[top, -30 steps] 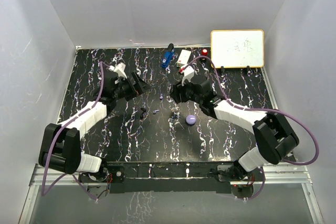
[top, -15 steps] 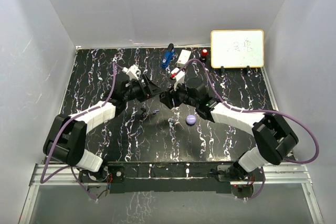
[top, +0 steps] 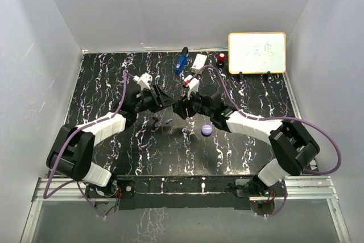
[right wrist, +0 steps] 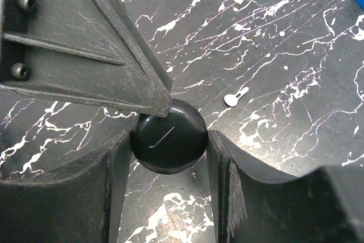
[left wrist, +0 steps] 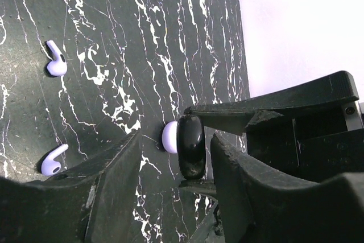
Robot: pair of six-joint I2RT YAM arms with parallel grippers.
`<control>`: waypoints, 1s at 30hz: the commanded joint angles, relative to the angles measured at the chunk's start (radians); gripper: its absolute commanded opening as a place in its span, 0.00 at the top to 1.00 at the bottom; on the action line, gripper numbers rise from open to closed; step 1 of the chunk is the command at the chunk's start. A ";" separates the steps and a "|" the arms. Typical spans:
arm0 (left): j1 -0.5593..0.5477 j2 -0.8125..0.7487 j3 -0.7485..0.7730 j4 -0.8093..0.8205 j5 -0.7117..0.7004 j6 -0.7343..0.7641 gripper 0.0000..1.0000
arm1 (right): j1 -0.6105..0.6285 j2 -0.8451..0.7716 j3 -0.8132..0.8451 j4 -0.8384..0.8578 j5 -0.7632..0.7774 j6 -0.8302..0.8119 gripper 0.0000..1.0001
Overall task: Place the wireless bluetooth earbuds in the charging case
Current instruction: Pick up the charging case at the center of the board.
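Early going: the right gripper [right wrist: 168, 146] pinches the black charging case [right wrist: 168, 135] at mid-table, the left gripper [left wrist: 176, 143] brackets it half-open with a gap on one side, and two lavender earbuds [left wrist: 55, 61] lie loose on the table [left wrist: 114, 21], none inserted.

Black marbled tabletop [top: 102, 83], white veining throughout. Wood-framed whiteboard [top: 257, 53] propped upright at far right corner, faint scribble on it, unreadable. Blue gadget [top: 181, 61] at far edge, near middle. Small white block [top: 199, 62] just right of it. Red-topped item [top: 221, 57] beside whiteboard, maybe a button. Plain white walls [top: 170, 4] around.
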 commanded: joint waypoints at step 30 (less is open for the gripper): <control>-0.013 -0.058 -0.046 0.107 0.048 -0.028 0.63 | 0.003 0.014 0.061 0.096 0.002 0.021 0.77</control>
